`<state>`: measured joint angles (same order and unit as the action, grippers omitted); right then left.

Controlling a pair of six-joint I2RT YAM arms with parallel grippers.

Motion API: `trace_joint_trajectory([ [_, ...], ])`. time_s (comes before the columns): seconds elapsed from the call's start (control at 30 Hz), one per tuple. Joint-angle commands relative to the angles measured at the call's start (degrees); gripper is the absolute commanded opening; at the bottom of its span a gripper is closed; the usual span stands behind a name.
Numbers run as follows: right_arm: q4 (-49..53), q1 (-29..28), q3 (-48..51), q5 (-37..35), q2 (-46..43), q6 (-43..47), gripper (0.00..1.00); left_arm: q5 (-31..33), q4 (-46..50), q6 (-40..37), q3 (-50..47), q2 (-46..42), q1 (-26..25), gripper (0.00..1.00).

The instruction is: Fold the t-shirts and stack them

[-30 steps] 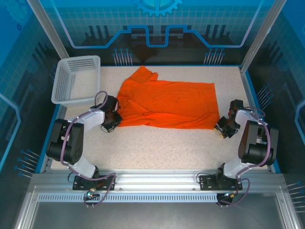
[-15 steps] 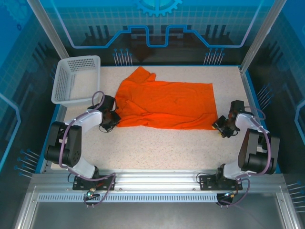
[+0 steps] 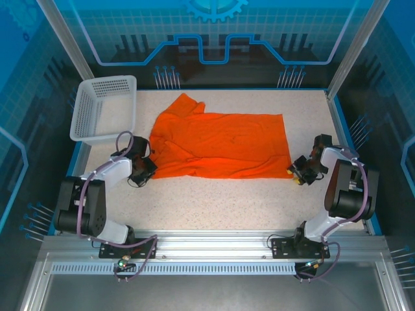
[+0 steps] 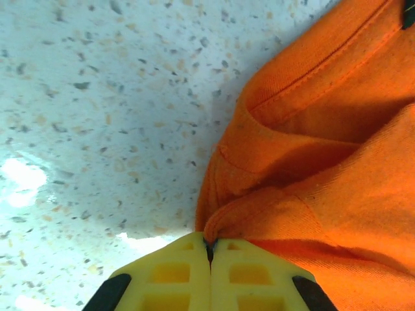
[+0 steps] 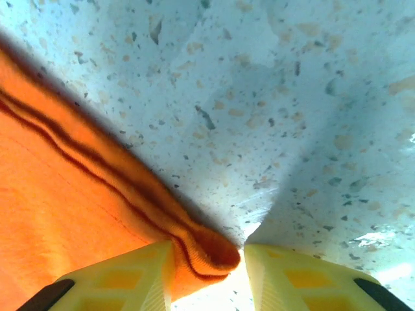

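One bright orange t-shirt (image 3: 220, 146) lies spread flat across the middle of the table, with a sleeve bunched at its back left. My left gripper (image 3: 145, 169) sits at the shirt's near left corner. In the left wrist view its yellow fingers (image 4: 168, 275) are shut on a pinched fold of the t-shirt (image 4: 324, 162). My right gripper (image 3: 296, 175) is at the near right corner. Its fingers (image 5: 123, 278) stand apart, and the folded hem corner of the t-shirt (image 5: 65, 214) lies between them against the left one, not clamped.
A white perforated basket (image 3: 104, 107) stands at the back left corner, close to the left arm. Speckled tabletop (image 3: 220, 201) runs along the near side between the arms. A blue frame edges the table on both sides.
The shirt has slid to the left across the table, pulled by my left gripper, which moved left. My right gripper followed the right corner a little to the left.
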<state>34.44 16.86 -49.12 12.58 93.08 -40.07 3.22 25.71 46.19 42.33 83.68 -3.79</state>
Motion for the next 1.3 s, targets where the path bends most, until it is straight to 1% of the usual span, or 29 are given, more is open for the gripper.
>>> trace_joint_trajectory([
  [0.0,1.8,2.7,1.6,-2.7,-0.2,-0.5,0.37,0.6,2.9,-0.3,-1.2,-2.3,1.1,0.05],
  [0.07,1.1,3.0,2.2,-0.3,-1.7,0.0,0.36,-1.1,1.9,-0.1,-2.4,-2.8,1.3,0.05],
  [0.13,-1.2,2.5,3.7,3.3,-5.6,0.0,0.35,-2.1,0.9,-0.2,-2.9,-2.9,1.3,0.05],
  [0.2,-1.7,0.1,4.1,2.7,-10.0,-0.4,0.34,-2.9,0.7,-0.5,-2.6,-2.4,1.3,0.05],
  [0.27,-1.2,-3.3,3.2,1.4,-12.5,-0.7,0.24,-3.7,0.7,-0.5,-2.3,-2.2,1.3,0.04],
  [0.33,-0.2,-6.2,1.9,0.4,-12.8,-1.1,0.12,-3.9,0.4,-0.6,-2.3,-2.4,1.2,0.04],
  [0.37,0.3,-7.5,1.3,-0.5,-12.5,-1.4,0.07,-3.9,0.4,-0.6,-2.3,-2.5,1.2,0.04],
  [0.43,-0.2,-9.3,0.6,-1.1,-11.3,-2.3,0.01,-3.9,0.5,-0.8,-2.4,-2.6,1.2,0.04],
  [0.47,-0.3,-10.2,0.2,-1.4,-10.1,-2.7,0.0,-3.9,0.3,-0.8,-2.6,-2.6,1.3,0.04],
  [0.63,0.1,-12.2,-1.0,-3.5,-3.6,-4.0,0.0,-3.1,0.5,-0.8,-2.8,-2.8,1.2,0.03],
  [0.67,0.6,-12.3,-2.7,-3.9,-2.0,-4.1,0.0,-2.5,0.6,-0.8,-2.9,-3.0,1.3,0.03],
  [0.8,1.5,-12.0,-2.5,-6.7,1.8,-4.9,0.0,0.5,2.1,-0.7,-3.0,-4.7,1.7,0.01],
  [0.9,1.8,-10.9,-1.6,-9.0,1.8,-6.3,0.0,2.3,3.9,-0.8,-3.3,-5.7,3.3,0.0],
  [1.03,2.1,-8.3,1.5,-9.5,0.6,-6.6,0.0,3.1,4.2,-0.6,-4.7,-6.2,5.6,0.0],
  [1.23,2.3,-6.1,3.7,-8.7,-0.7,-5.1,0.0,2.9,3.8,0.2,-7.0,-6.3,6.4,0.0],
  [1.27,2.2,-6.0,4.2,-8.7,-1.1,-5.0,0.0,2.7,3.6,0.2,-7.5,-6.7,6.5,0.01],
])
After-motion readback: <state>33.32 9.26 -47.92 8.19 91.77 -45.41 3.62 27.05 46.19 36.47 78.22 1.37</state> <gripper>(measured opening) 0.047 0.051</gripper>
